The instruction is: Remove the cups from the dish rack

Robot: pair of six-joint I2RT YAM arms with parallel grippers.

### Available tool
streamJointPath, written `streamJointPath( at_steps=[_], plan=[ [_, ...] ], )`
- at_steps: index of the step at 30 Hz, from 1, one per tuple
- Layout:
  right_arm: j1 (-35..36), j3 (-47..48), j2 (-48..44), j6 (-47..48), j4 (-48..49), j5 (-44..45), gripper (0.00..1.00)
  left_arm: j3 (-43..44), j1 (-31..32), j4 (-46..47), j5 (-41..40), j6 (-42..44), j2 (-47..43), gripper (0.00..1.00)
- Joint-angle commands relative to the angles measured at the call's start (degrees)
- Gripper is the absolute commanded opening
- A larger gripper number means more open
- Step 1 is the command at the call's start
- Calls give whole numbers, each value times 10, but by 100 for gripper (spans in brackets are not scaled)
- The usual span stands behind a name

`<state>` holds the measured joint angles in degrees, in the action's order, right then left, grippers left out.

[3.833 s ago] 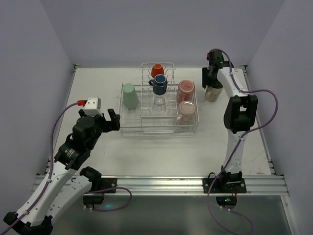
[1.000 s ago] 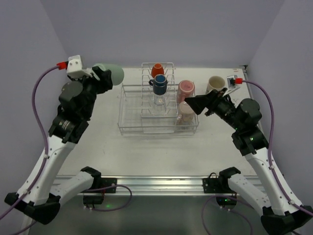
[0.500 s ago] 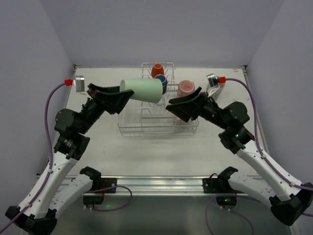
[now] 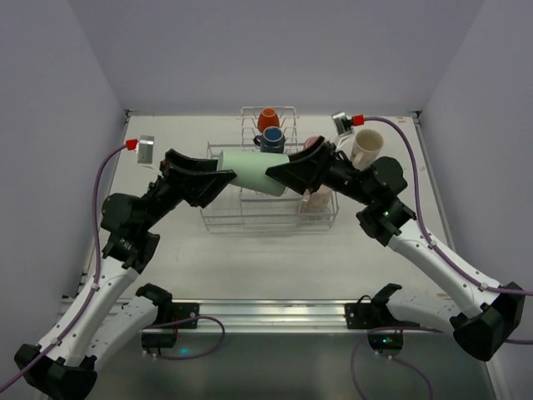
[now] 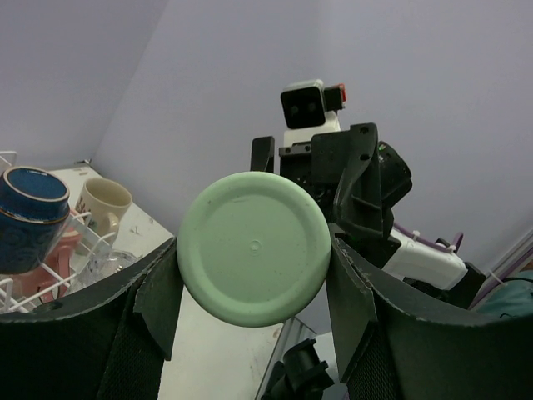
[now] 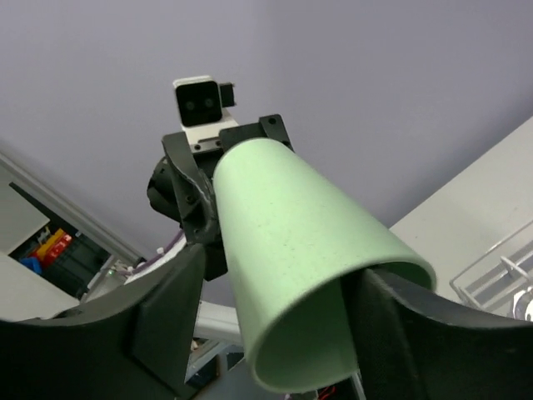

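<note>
Right gripper (image 4: 271, 176) has swung in from the cream mug and is now meeting the mint-green plastic tumbler (image 4: 250, 171) mid-air above the silvery-white wire dish rack (image 4: 218, 222).
Left gripper (image 4: 221, 172) is clamping the tumbler's closed base, holding it horizontal. Right jaws are straddling its open rim end, one finger touching; can't tell if it's gripping. Cream mug (image 4: 366, 147) is sitting on the table (image 4: 275, 258), right of the rack.
</note>
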<state>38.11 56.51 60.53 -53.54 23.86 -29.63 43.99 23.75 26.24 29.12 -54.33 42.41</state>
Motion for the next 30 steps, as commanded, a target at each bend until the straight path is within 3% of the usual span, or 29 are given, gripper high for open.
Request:
streamJointPath(
  at_steps=[1,4,5,7,8,10,12,13,16,19,20,25,30],
  plan=[
    [7,42,22,-3,49,-16,67,-14,0,29,20,-17,-1,33],
    [12,51,35,-12,60,-14,42,-27,1,29,18,-12,-2,36],
    [14,54,35,-11,52,-11,23,-29,1,27,19,-6,-2,44],
    [13,59,27,4,22,21,7,-22,1,-5,16,12,-5,61],
    [13,64,13,38,-2,36,1,-15,2,-28,13,28,-9,83],
    [12,95,-9,103,-108,90,0,22,1,-131,-8,96,-15,100],
    [11,143,-21,158,-234,146,0,71,1,-215,-37,188,-20,100],
    [12,162,-24,188,-283,181,0,83,1,-300,-74,216,-24,100],
    [-13,214,-35,299,-432,357,0,104,1,-410,-165,307,-55,100],
    [-62,242,-43,338,-537,520,0,81,1,-459,-230,352,-101,100],
    [-115,244,-39,359,-569,553,0,62,1,-464,-242,365,-125,100],
    [-281,217,-5,374,-607,539,0,-27,1,-467,-320,382,-202,100],
    [-355,211,91,370,-599,493,0,-49,9,-469,-324,384,-229,100]
  ],
)
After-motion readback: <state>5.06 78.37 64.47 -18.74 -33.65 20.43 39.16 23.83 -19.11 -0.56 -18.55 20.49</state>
